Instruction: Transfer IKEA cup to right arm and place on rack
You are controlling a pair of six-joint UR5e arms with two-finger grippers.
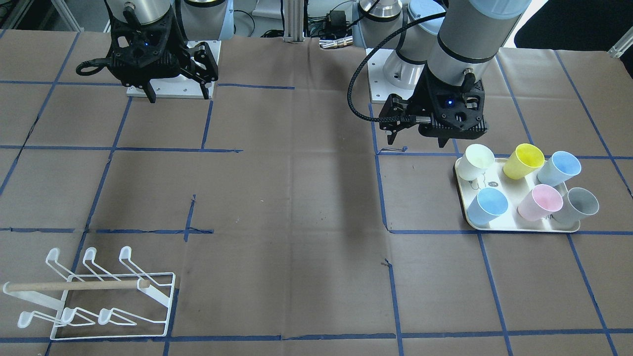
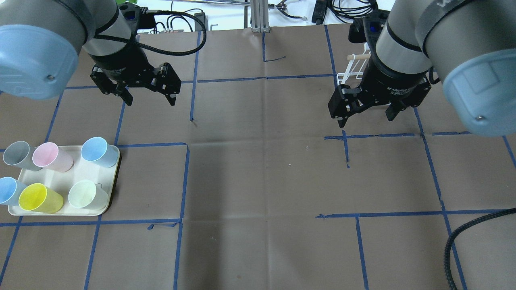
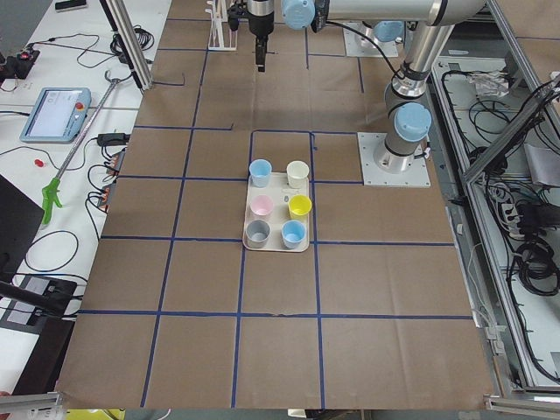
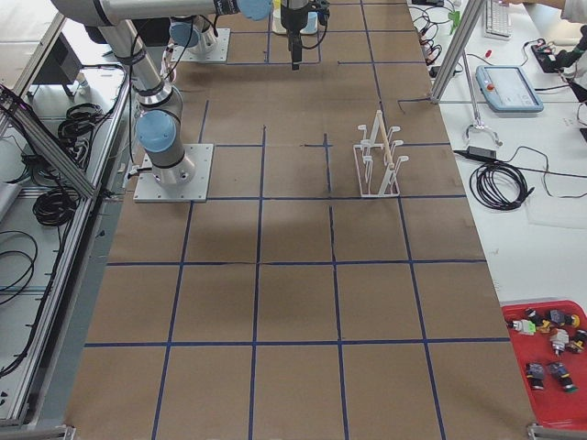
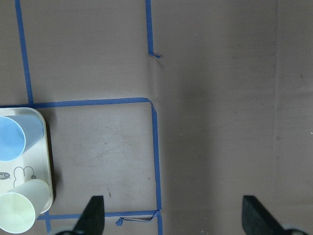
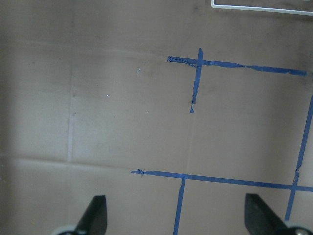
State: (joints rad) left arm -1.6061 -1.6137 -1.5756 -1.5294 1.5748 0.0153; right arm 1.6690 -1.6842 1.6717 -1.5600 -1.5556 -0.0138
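Several pastel IKEA cups stand on a cream tray: pale white, yellow, pink, grey and two blue. My left gripper hangs open and empty above the table, beside the tray's corner. In the left wrist view a blue cup and the pale cup show at the left edge. My right gripper hangs open and empty. The white wire rack stands with no cups on it, partly hidden behind the right arm in the overhead view.
Brown paper with a blue tape grid covers the table. A black cable loops in at the near right. Beyond the table edge sit a red tray of small parts and a control tablet.
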